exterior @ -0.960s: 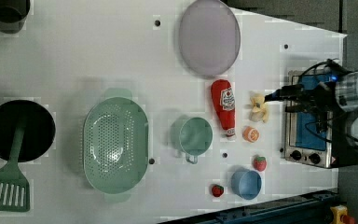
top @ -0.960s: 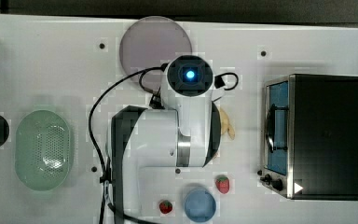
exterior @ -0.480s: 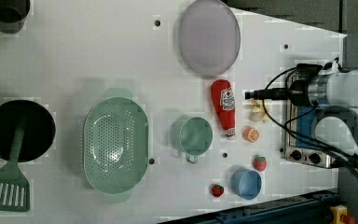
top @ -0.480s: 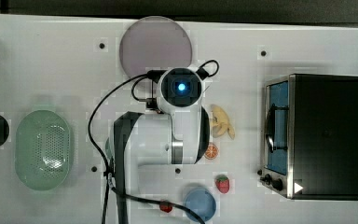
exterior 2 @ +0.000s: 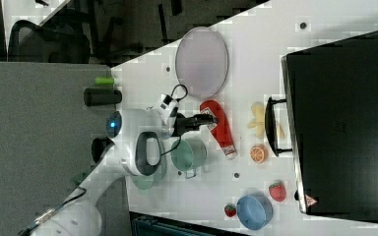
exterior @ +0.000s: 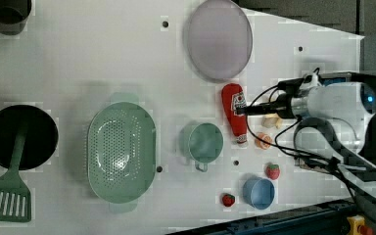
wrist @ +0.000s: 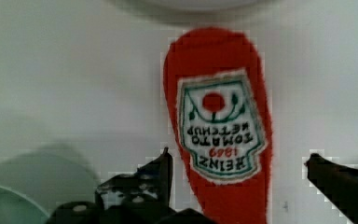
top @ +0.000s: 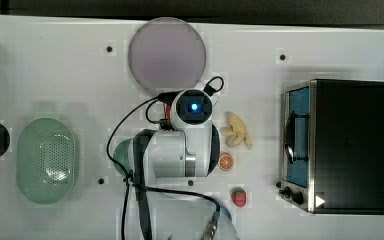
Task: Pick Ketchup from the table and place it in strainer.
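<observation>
Ketchup point(exterior: 235, 113) lies flat at the left view's centre-right, just beside the green cup point(exterior: 205, 142), well apart from the strainer point(exterior: 121, 152). The gripper point(wrist: 237, 163) hangs above it, fingers spread either side, touching nothing. Reaching is underway; next, descend and pinch the bottle.

three overhead views, close wrist camera
</observation>
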`<state>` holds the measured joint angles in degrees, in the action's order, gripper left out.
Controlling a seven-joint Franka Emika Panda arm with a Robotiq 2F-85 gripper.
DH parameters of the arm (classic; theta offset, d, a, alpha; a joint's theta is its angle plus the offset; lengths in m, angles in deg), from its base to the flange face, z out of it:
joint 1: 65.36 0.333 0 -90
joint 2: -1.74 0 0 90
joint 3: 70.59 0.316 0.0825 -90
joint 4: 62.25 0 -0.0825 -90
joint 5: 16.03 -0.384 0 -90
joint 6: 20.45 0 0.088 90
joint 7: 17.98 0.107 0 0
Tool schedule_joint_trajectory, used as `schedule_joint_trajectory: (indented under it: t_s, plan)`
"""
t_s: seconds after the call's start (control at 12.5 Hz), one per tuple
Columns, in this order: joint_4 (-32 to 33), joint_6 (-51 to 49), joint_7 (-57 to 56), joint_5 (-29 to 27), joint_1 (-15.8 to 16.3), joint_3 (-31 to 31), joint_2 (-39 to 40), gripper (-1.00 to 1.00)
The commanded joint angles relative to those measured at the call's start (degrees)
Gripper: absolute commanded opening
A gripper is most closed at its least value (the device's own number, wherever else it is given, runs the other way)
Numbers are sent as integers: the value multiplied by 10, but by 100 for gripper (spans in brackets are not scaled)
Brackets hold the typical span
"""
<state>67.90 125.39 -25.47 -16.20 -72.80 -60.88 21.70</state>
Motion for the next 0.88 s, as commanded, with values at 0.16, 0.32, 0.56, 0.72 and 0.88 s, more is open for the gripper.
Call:
schedule_joint_trajectory:
  t_s: [0.16, 0.32, 0.56, 0.72, 0.88]
  plan:
    - [22, 49, -23, 7, 4, -3, 24, 100]
    - [22, 74, -22, 7, 5, -4, 38, 100]
    - [26, 90, -22, 7, 6, -4, 46, 100]
    - [29, 91, -23, 7, 6, -5, 48, 100]
    - [29, 96, -20, 8, 6, -6, 52, 92]
